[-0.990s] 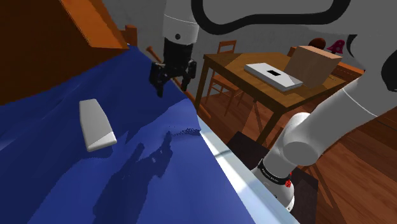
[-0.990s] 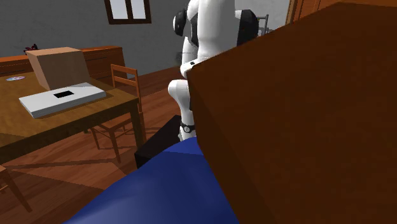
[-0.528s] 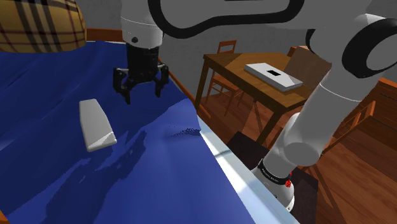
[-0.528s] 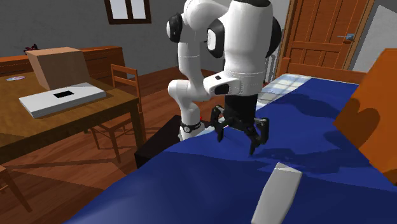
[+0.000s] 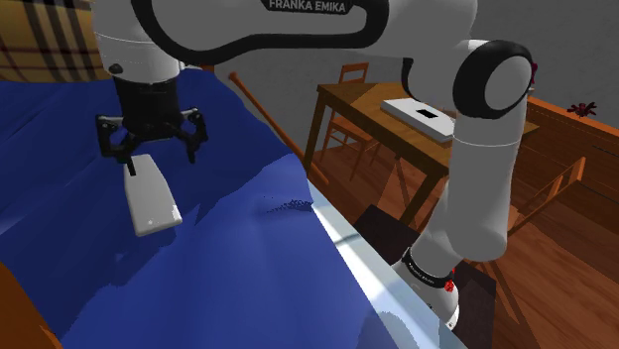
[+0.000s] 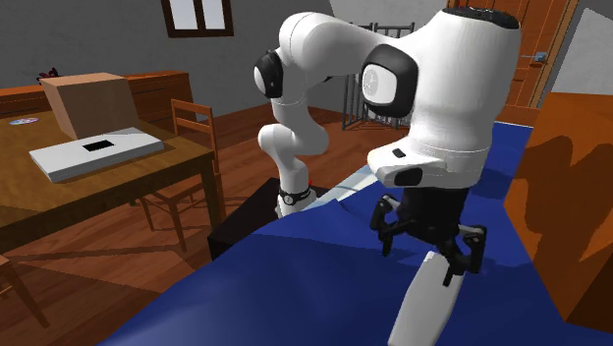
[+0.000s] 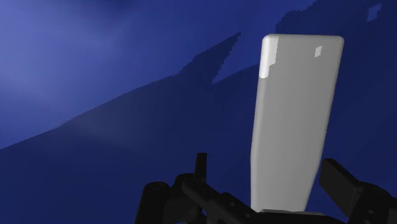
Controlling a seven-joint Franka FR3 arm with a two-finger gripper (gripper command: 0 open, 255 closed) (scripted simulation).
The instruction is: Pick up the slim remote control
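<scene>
The gripper (image 5: 154, 154) hangs just above the blue cover (image 5: 248, 238) with its fingers apart, pointing down and holding nothing. In the wrist view the gripper (image 7: 273, 191) straddles one end of the remote (image 7: 292, 121). That end sits between the open fingers without touching them, and it looks closer to one finger than the other.

The remote (image 5: 151, 198) is a slim, plain grey-white slab lying flat on the cover. In the shoulder view its long axis runs from under the hand toward the near side, on the shoulder view's left. In the second exterior view the gripper (image 6: 422, 258) stands over the far end of the remote (image 6: 422, 305), which stretches toward the camera.

The step in hand, as I judge it, is the final line-up and descent:

- A small sideways correction would put the slab midway between the fingers.
- A short shift along its length, toward the middle, would keep it from tipping when lifted.
- The fingers already face the long edges, so no wrist turn seems needed.
- The slab is thin and the cover looks soft, so the tips should press slightly into the cloth before closing, to catch the edges and not skate over the top.
</scene>
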